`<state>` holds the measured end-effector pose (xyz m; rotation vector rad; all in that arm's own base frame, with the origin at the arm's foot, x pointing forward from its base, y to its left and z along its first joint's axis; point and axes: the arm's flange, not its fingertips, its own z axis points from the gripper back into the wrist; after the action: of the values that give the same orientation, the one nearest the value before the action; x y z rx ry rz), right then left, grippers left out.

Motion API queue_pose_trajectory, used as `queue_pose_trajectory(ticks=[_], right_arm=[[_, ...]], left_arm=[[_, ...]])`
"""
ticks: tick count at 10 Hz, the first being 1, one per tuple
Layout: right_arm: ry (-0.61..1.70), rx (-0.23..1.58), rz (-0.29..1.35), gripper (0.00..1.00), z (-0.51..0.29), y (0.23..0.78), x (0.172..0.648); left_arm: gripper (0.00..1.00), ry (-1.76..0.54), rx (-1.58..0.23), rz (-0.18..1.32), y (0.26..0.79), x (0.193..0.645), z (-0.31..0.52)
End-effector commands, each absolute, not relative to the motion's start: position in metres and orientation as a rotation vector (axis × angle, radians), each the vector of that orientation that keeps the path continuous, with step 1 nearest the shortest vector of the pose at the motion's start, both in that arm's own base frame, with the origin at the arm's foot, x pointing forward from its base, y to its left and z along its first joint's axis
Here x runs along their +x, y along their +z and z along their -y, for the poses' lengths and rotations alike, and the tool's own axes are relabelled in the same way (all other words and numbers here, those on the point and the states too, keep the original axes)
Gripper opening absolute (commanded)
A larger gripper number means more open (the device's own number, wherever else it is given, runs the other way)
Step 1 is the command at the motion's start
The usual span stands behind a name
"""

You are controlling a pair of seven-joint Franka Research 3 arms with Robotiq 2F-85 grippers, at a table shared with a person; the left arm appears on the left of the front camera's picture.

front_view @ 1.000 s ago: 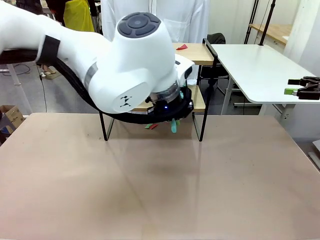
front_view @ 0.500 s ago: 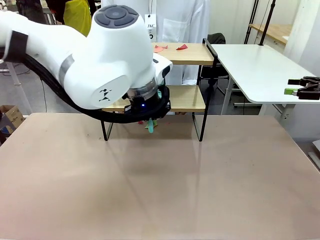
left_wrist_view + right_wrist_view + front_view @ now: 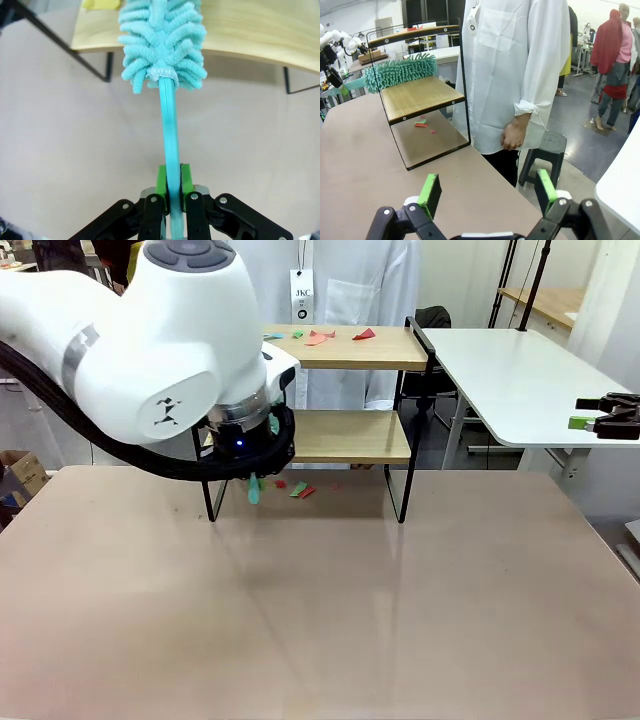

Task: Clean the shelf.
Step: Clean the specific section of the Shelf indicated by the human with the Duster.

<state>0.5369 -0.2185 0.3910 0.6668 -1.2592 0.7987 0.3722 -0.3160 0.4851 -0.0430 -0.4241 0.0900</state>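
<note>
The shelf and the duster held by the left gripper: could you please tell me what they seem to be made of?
The shelf: the boards look like light wood or wood-look laminate, matte, with faint grain; the frame looks like thin black metal rod. The duster: fluffy teal chenille-like strands on a smooth teal handle, probably plastic.

You have one two-tier light-wood shelf with a black metal frame (image 3: 350,435), one fluffy teal chenille duster (image 3: 162,40), four coloured paper scraps (image 3: 320,337) on its top board and several small paper bits (image 3: 298,490) on the tan table (image 3: 320,620) beneath.
</note>
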Motion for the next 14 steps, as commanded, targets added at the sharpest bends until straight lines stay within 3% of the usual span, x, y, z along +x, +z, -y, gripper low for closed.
queue_pose_trajectory(ticks=[1, 6, 8, 9, 12, 14], right_arm=[[0.793, 0.667, 1.243, 1.00, 0.217, 0.394, 0.537], [0.793, 0.667, 1.243, 1.00, 0.217, 0.394, 0.537], [0.793, 0.667, 1.243, 1.00, 0.217, 0.394, 0.537], [0.793, 0.667, 1.243, 1.00, 0.217, 0.394, 0.537], [0.793, 0.667, 1.243, 1.00, 0.217, 0.394, 0.537], [0.793, 0.667, 1.243, 1.00, 0.217, 0.394, 0.537]], left_arm=[[0.13, 0.106, 0.047, 0.402, 0.490, 0.366, 0.294], [0.13, 0.175, 0.423, 0.522, 0.507, 0.344, 0.283], [0.13, 0.121, 0.335, 0.586, 0.516, 0.336, 0.292], [0.13, 0.098, 0.352, 0.528, 0.507, 0.340, 0.291], [0.13, 0.085, 0.344, 0.540, 0.508, 0.338, 0.298], [0.13, -0.001, 0.172, 0.543, 0.518, 0.333, 0.286]])
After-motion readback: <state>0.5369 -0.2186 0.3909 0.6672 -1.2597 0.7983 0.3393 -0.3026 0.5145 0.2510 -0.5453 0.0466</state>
